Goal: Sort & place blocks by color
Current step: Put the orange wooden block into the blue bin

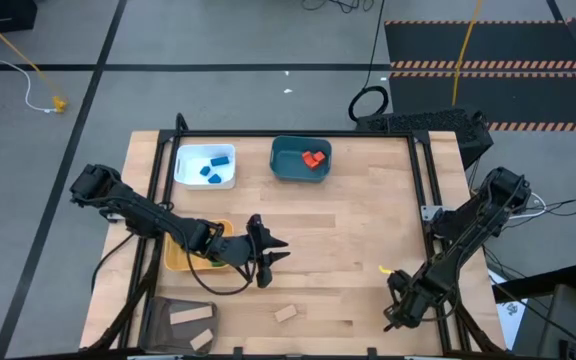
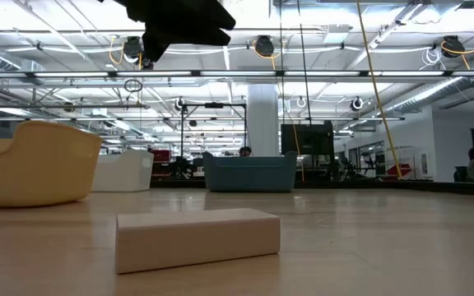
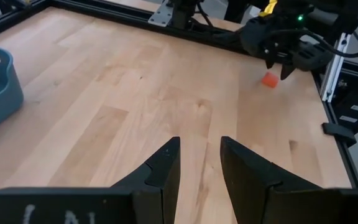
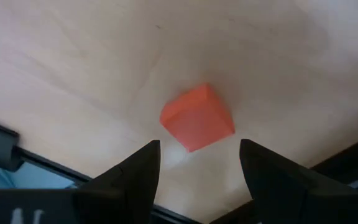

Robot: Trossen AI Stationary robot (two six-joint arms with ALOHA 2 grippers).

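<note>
A small orange-red block (image 4: 197, 117) lies flat on the wooden table near its right edge. My right gripper (image 4: 199, 144) hangs open just above it, pointing steeply down, one finger on either side and neither touching. The left wrist view shows the same block (image 3: 270, 79) under that gripper (image 3: 278, 62). My left gripper (image 3: 199, 142) hovers over the table's near-left part with a narrow gap between its fingers and nothing in it. A tan block (image 1: 286, 313) lies on the table near the front edge. The white tray (image 1: 190, 178) holds blue blocks, the teal tray (image 1: 290, 172) red ones.
A yellow tray (image 1: 175, 258) sits under my left arm. A dark mesh container (image 1: 158, 318) with tan pieces stands at the near left corner. A black frame rail (image 1: 430, 200) runs along the table's right edge, close to my right gripper (image 1: 398, 305). The table's middle is bare wood.
</note>
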